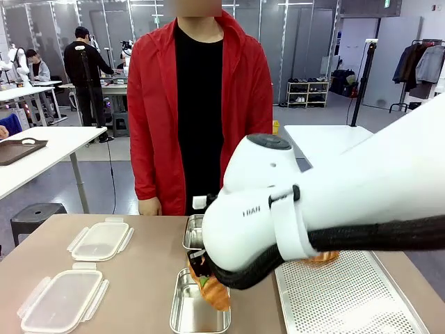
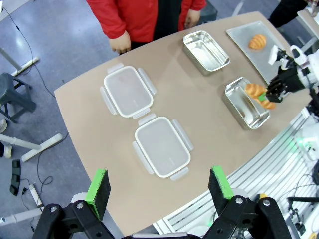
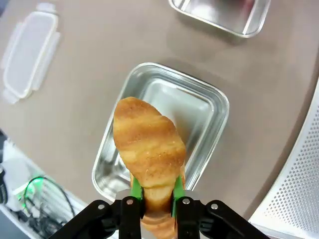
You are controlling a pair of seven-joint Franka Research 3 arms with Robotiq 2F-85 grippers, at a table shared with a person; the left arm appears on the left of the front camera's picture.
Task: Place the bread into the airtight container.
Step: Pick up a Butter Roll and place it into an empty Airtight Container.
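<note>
While the right gripper (image 3: 155, 189) hangs over the near steel container (image 3: 218, 102), its fingers are clenched across the middle of the bread (image 3: 147, 144). This is a croissant-shaped roll, and one end points down into the open pan. From the front it sits at the container's right rim, and I cannot tell whether it touches the metal.

A second steel container (image 1: 192, 233) stands just beyond the first. Two clear lids (image 2: 128, 91) lie apart on the left of the worktop (image 2: 209, 129). Another roll (image 2: 257, 41) rests on the perforated tray (image 1: 354, 296) at the right. A person in a red jacket stands at the far edge, one hand (image 1: 149, 206) hanging clear of the work.

The left gripper (image 2: 159, 184) hovers high over the near side, fingers released and wide apart with nothing between them.

Assessment: the roll looks light, soft and flaky, so it is likely to dent or shed crust under a hard pinch. An end grip would let it swing. The hold across the thick middle should steady it. The pan appears roomy enough to take it lying flat.
</note>
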